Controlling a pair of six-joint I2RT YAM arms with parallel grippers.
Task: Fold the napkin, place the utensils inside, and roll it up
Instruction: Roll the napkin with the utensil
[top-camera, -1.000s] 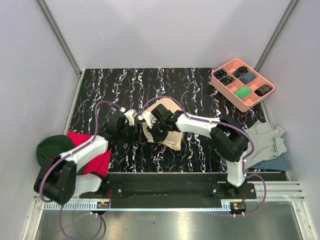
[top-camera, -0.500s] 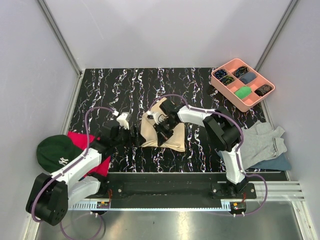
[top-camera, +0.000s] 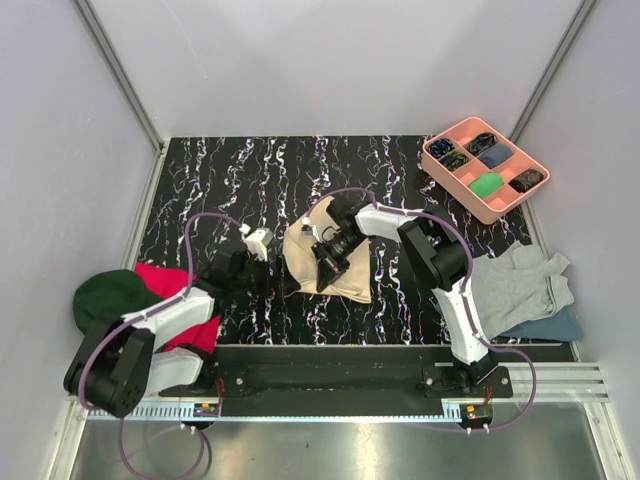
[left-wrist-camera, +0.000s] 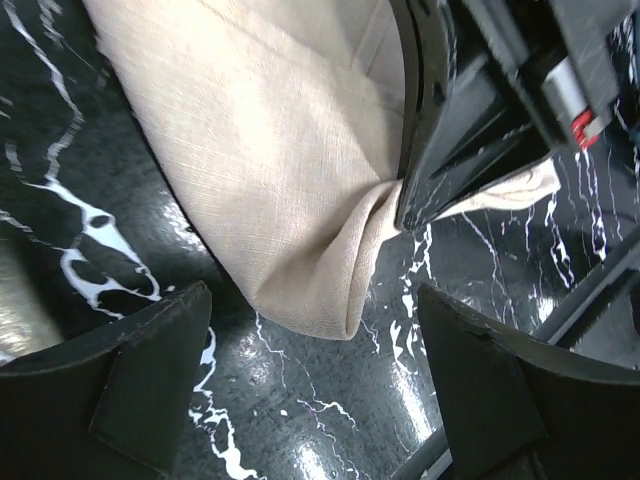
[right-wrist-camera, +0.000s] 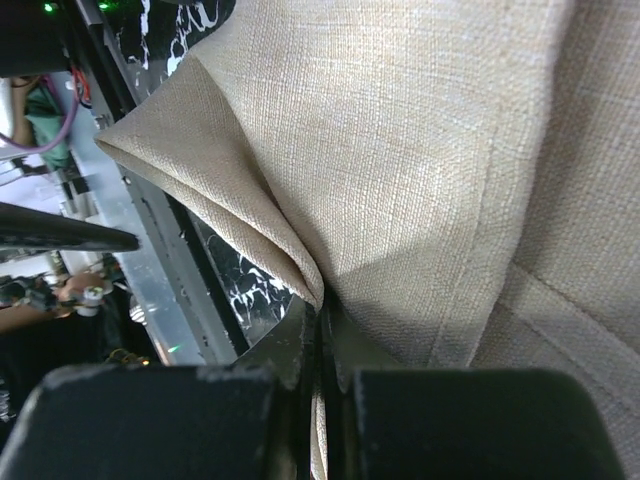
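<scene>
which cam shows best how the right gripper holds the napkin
Right wrist: the right gripper is shut on a napkin fold, close up. Left wrist shows the pinch from outside; top external shows it small.

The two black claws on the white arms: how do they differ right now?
The left gripper stands wide open; the right gripper is shut. The left one grips nothing, its fingers either side of a corner of the plain beige cloth napkin, while the right one pinches a fold of that napkin. Shared: both are black, two-fingered and close to the same napkin.
</scene>
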